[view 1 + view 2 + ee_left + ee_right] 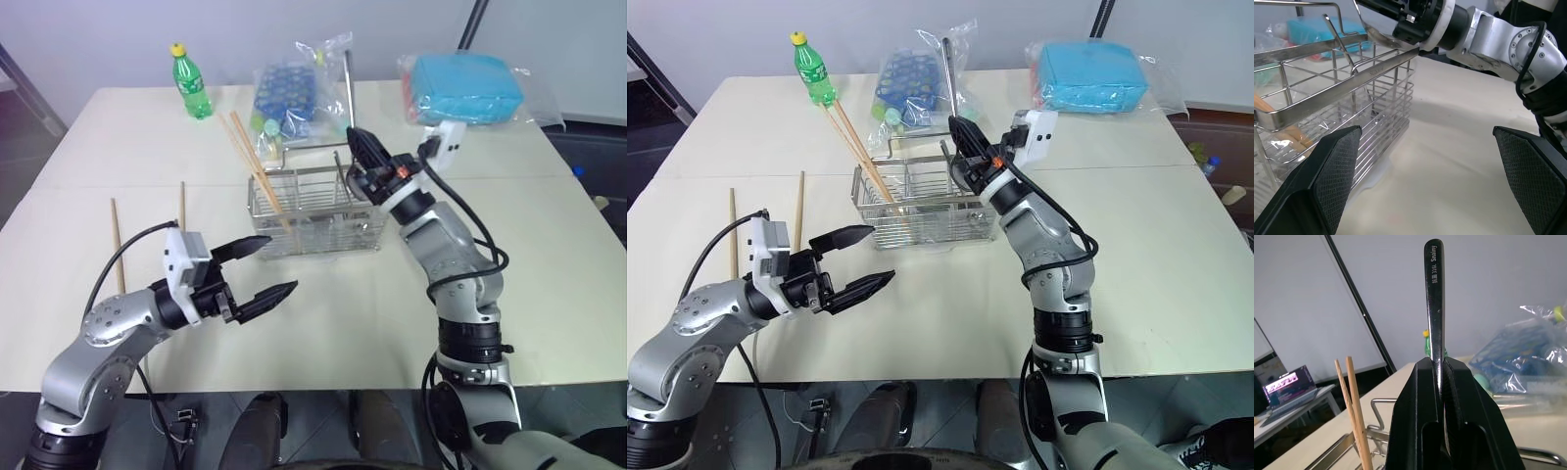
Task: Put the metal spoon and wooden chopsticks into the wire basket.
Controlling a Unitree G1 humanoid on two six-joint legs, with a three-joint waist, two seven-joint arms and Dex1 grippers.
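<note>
Pale cream rectangular table (323, 323): the near half is mostly bare, with wide open surface between both arms and the front edge. The far edge is crowded: a green plastic bottle with a yellow cap (191, 82) far left, a clear bag of blue patterned items (289, 93) behind centre, and a bagged turquoise block (462, 88) far right.

The shiny silver wire-mesh basket with inner dividers and a raised loop handle (313, 211) stands mid-table, well in from every edge. Two light-brown wooden chopsticks in basket (257, 164) stand in its left end compartment and lean out toward the far left. Two more loose wooden chopsticks (117, 245) lie flat on the table left of the basket, apart from each other and near the left arm.

The right gripper (364, 155) is over the basket's right end, its black fingers clamped shut on the slim silver metal spoon (947, 69). The handle sticks up past the fingertips. In the left wrist view the spoon's bowl end hangs at the basket's top rim; I cannot tell whether it touches.

The left gripper (263, 266) hovers above bare table just in front of the basket's left corner, its jaws spread wide and holding nothing.
</note>
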